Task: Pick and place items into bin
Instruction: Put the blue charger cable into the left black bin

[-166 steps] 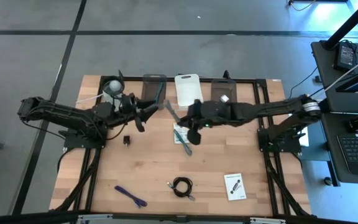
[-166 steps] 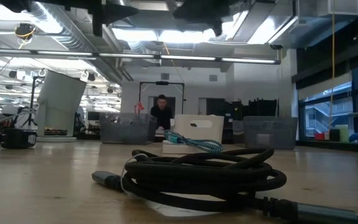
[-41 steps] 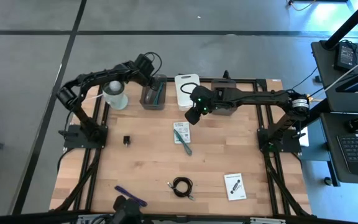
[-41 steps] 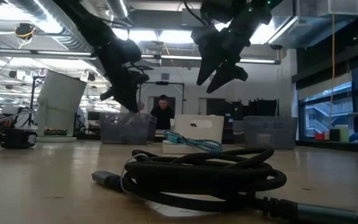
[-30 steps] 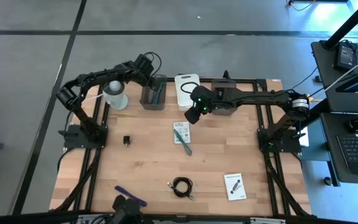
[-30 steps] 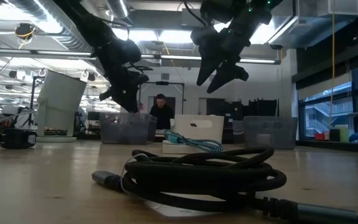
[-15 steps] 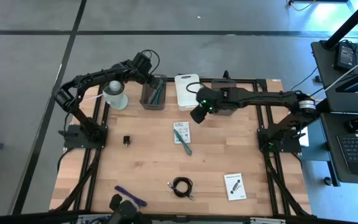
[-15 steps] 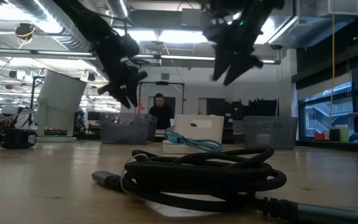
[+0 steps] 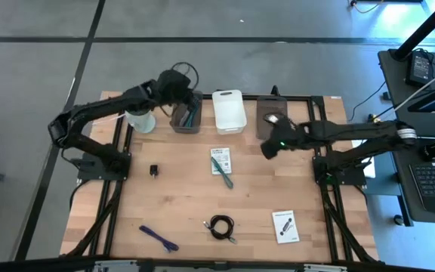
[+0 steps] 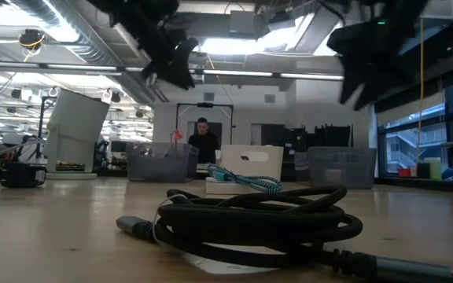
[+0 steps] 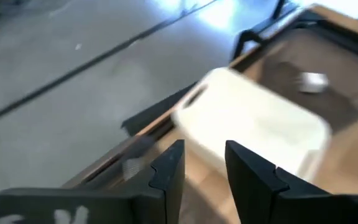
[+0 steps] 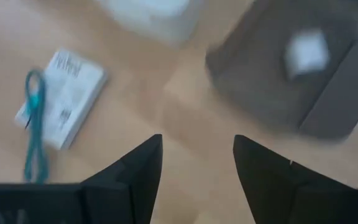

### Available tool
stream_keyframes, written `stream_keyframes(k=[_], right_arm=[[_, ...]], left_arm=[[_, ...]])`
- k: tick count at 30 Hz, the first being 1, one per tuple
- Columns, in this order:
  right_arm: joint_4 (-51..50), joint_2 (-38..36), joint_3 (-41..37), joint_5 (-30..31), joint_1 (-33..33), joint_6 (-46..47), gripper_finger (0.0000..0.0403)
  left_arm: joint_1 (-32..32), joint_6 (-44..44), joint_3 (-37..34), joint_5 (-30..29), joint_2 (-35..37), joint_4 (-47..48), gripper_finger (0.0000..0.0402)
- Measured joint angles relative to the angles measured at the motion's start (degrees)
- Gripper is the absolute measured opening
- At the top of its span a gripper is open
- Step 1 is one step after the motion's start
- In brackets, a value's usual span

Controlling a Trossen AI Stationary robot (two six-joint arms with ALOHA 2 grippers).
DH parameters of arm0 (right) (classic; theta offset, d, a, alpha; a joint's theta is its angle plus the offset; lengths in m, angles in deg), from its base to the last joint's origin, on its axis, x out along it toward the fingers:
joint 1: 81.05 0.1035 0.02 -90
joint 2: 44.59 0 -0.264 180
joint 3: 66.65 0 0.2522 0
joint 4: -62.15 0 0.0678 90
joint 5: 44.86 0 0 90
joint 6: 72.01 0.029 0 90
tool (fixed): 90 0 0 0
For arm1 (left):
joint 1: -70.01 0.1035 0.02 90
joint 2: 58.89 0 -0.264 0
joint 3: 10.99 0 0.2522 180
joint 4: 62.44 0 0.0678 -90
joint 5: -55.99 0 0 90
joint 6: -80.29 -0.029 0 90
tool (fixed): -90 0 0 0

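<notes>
My left gripper (image 9: 178,83) hangs open above the far end of the left grey bin (image 9: 186,115), which holds a teal tool (image 9: 192,113); nothing is between its fingers (image 11: 166,174). My right gripper (image 9: 266,149) is open and empty, over the table just near of the right grey bin (image 9: 272,113), where a small whitish piece (image 12: 306,50) lies. On the table lie a printed card (image 9: 219,159) with a teal tool (image 9: 225,176) on it, a tiny black block (image 9: 155,170), a purple stick (image 9: 158,238), a coiled black cable (image 9: 220,225) and a second card (image 9: 285,225).
A white bin (image 9: 229,110) stands between the two grey bins at the far edge. A round translucent tub (image 9: 140,115) stands left of the left bin. The black frame rail (image 9: 319,136) runs along the table's right side. A person shows in the room beyond.
My right gripper has swung from above the card and white bin toward the table's right edge and now hangs beside the right grey bin. My left gripper has come down above the left grey bin. The things on the table have not moved.
</notes>
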Motion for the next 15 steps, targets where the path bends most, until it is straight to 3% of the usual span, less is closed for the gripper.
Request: stream_keyframes(k=[8, 15], right_arm=[[0.0, -11.23, -7.49, -5.47, 6.7, 7.25, 0.02], [-0.95, -13.09, -7.82, -6.51, 9.69, 5.76, 0.02]], left_arm=[[-17.69, 1.04, 0.0, -11.66, -0.84, -6.84, 0.008], [-27.4, 8.35, 0.0, -18.08, -3.99, -8.08, 0.0052]])
